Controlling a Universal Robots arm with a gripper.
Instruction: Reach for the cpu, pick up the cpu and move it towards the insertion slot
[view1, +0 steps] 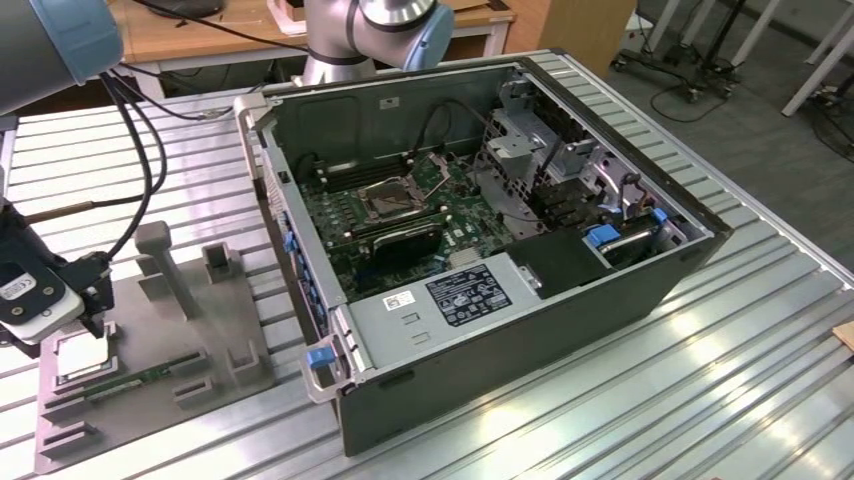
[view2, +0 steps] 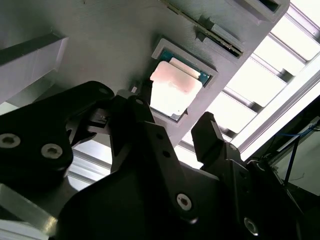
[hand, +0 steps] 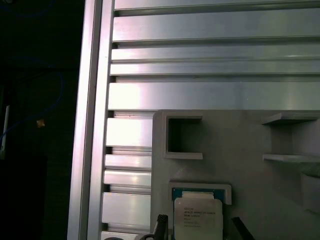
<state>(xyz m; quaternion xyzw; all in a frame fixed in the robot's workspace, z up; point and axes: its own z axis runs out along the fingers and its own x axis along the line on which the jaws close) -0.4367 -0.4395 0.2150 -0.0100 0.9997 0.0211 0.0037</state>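
The cpu (view1: 83, 352) is a small silvery square lying in a raised nest on the grey fixture plate (view1: 200, 330) at the exterior view's left. My gripper (view1: 88, 330) hangs just above it. In both wrist views the cpu (view2: 175, 87) (hand: 197, 215) lies flat in its nest. My gripper (view2: 172, 125) (hand: 197, 231) is open, one black fingertip (hand: 161, 223) on each side of the chip with a gap to it. The insertion slot (view1: 394, 200), a shiny square frame with a dark centre, sits on the green motherboard inside the open computer case.
The open computer case (view1: 534, 300) fills the middle of the slatted aluminium table (view1: 747, 380). On the fixture plate stand grey posts (view1: 158, 262) and a thin green memory stick (view1: 134, 380). Black cables (view1: 140, 150) hang from the arm above the plate.
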